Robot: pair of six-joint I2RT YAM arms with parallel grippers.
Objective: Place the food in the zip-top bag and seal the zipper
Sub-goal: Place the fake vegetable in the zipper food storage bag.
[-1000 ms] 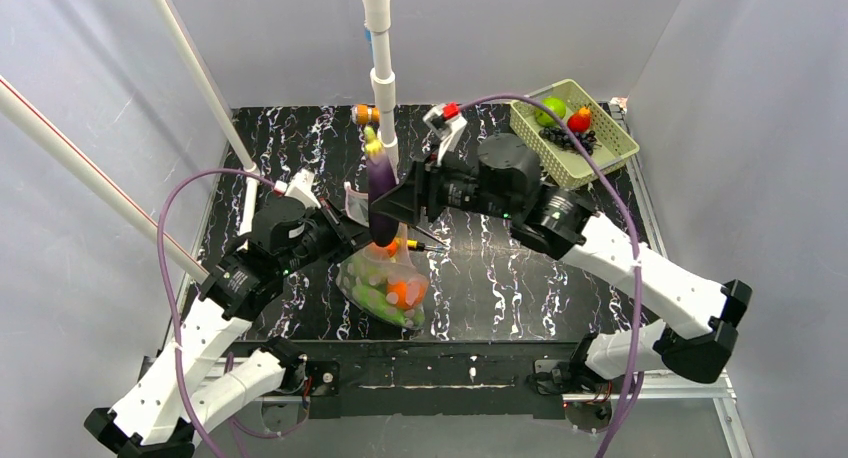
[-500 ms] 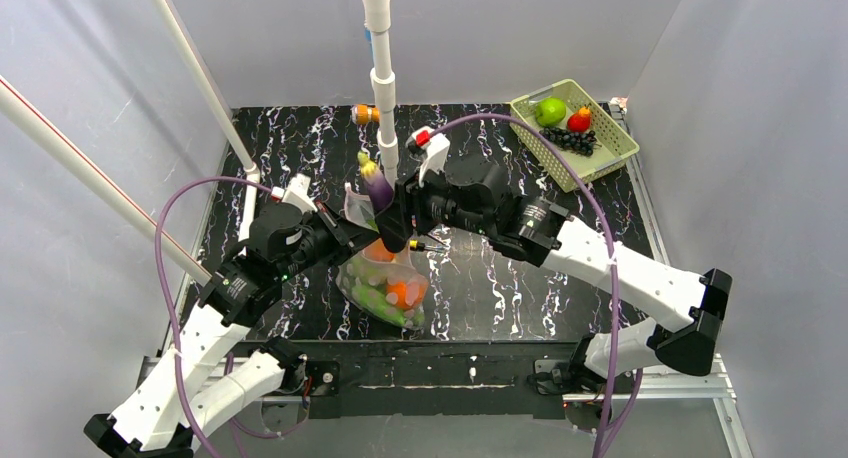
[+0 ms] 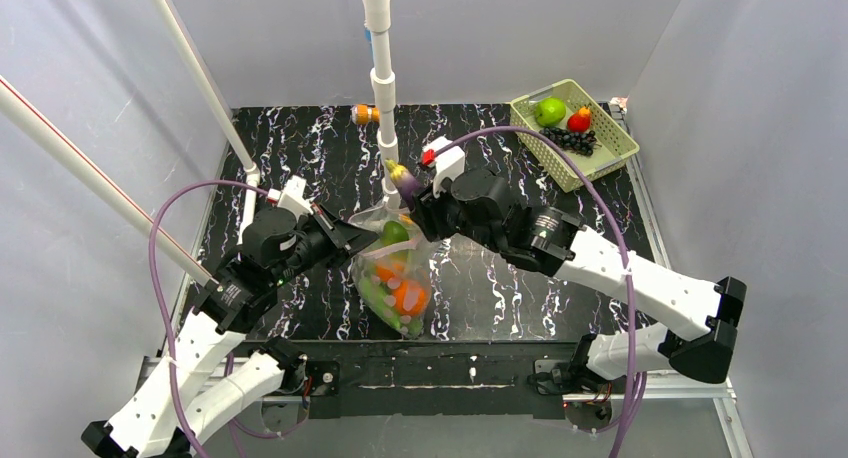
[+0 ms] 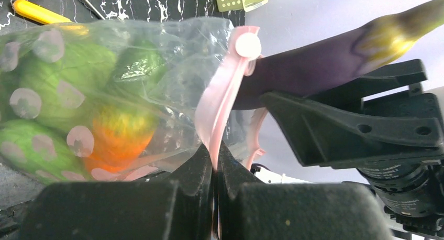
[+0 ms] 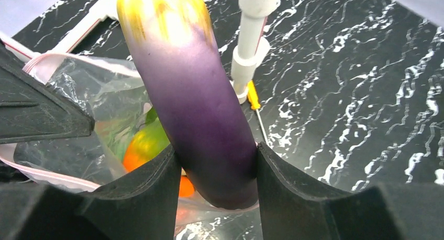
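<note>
Within the last second the right gripper (image 5: 217, 190), clamped on the purple eggplant (image 5: 193, 104), has carried it lower and tilted it, so its lower end now sits at the mouth of the zip-top bag (image 3: 395, 283), at the bag's twelve o'clock. The left gripper (image 4: 215, 169) stays pinched shut on the pink zipper (image 4: 222, 109), holding that mouth up — release looks close, sealing comes after.

We see white-and-black left arm (image 3: 200, 338) bent inward, left gripper (image 4: 213, 159) pinched tight on thin pink zipper strip (image 4: 225, 93); right arm (image 3: 630, 278) stretched inward, right gripper (image 5: 214, 169) clamping long purple eggplant (image 5: 196, 93).
</note>
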